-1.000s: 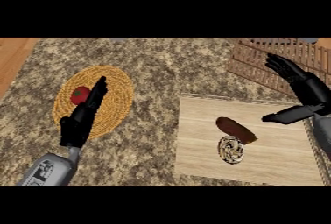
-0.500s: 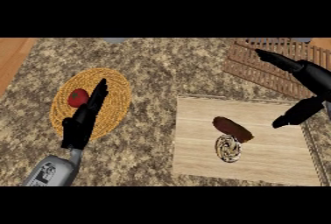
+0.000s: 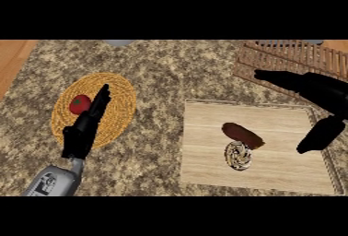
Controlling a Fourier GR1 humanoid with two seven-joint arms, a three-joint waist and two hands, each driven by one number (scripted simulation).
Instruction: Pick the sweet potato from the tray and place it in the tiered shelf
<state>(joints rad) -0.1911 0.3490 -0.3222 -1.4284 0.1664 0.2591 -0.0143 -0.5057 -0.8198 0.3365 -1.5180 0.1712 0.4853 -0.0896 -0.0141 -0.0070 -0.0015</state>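
A brown sweet potato (image 3: pixel 243 133) lies near the middle of the light wooden tray (image 3: pixel 279 170), touching a round patterned pastry (image 3: pixel 239 155) just below it. The slatted wooden tiered shelf (image 3: pixel 292 59) stands at the top right. My right hand (image 3: pixel 314 90) hovers open over the tray's right side, fingers stretched toward the upper left and thumb hanging down beside the tray's right rim; it holds nothing and is clear of the sweet potato. At the left, my left hand (image 3: pixel 87 125) stays open with straight fingers over a woven mat.
A round woven mat (image 3: pixel 115 99) at the left carries a red tomato (image 3: pixel 80 103). A wooden strip runs along the counter's far left edge. Something grey (image 3: pixel 120 43) peeks in at the top edge.
My right hand has slid leftward and lower, from beyond the tray's right rim to over its right side. The left hand barely shifted. The sweet potato has not moved.
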